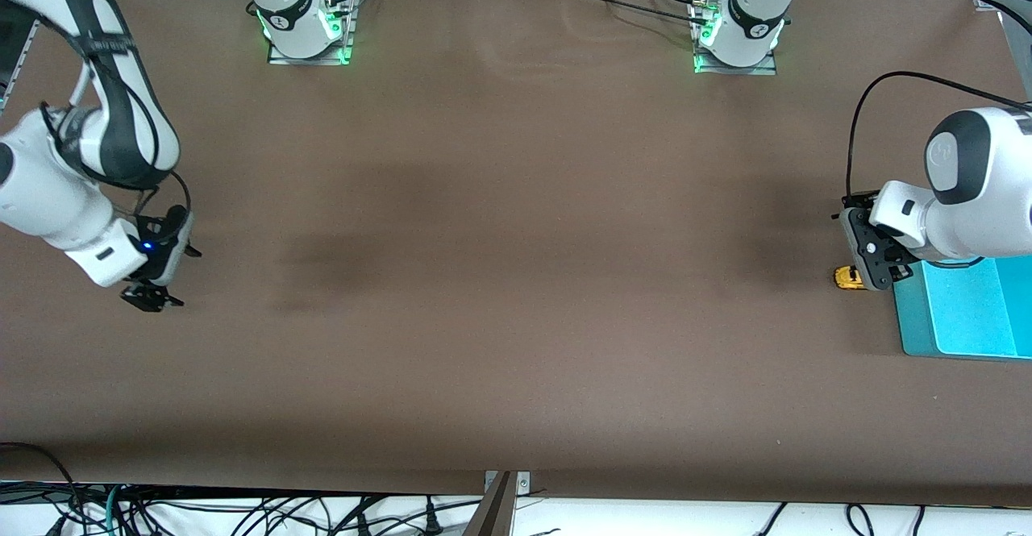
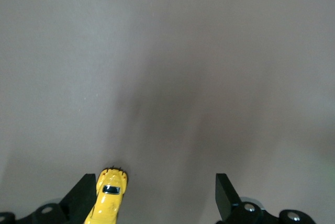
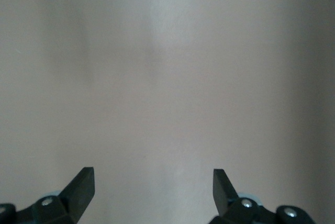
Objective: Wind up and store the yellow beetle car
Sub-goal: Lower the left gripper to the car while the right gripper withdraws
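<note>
The yellow beetle car (image 1: 846, 278) sits on the brown table at the left arm's end, beside the teal tray (image 1: 967, 310). My left gripper (image 1: 867, 266) hangs high over it, open. In the left wrist view the car (image 2: 109, 202) lies between the fingers, right against one finger (image 2: 84, 198) and well apart from the second finger (image 2: 225, 195). My right gripper (image 1: 151, 298) is open and empty over bare table at the right arm's end; its wrist view (image 3: 153, 190) shows only table.
The teal tray lies at the table's edge at the left arm's end, partly under the left arm. The brown table (image 1: 500, 278) spreads between the two arms.
</note>
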`<state>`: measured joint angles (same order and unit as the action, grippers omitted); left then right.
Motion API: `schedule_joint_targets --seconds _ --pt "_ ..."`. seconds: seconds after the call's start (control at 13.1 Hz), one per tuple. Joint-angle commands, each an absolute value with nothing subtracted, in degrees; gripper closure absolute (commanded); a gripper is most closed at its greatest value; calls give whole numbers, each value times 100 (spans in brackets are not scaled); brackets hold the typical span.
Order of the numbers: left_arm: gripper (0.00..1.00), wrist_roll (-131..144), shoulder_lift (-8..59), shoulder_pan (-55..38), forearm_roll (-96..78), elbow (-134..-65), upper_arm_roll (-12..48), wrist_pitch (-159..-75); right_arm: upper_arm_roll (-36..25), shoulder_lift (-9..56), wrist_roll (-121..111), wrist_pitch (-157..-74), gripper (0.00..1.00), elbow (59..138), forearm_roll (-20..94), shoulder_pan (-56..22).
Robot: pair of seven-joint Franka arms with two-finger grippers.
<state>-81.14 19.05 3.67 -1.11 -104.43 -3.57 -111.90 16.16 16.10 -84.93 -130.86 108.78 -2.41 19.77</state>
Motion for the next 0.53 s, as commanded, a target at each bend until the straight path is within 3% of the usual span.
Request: schedule_joint_targets --seconds 0.0,0.23,0.46 --pt "0 -8971 1485 272 61 -11450 -658 -12230 1635 522 -7064 -12123 0 11048 -185 1838" --pt "0 -9920 1555 351 53 -12363 -913 -13942 1617 1 -5297 -11464 0 10812 -159 1600" --pt "0 -10178 1897 570 -17 -12507 -984 -14606 1617 -237 -2742 -10673 0 10451 -141 1363"
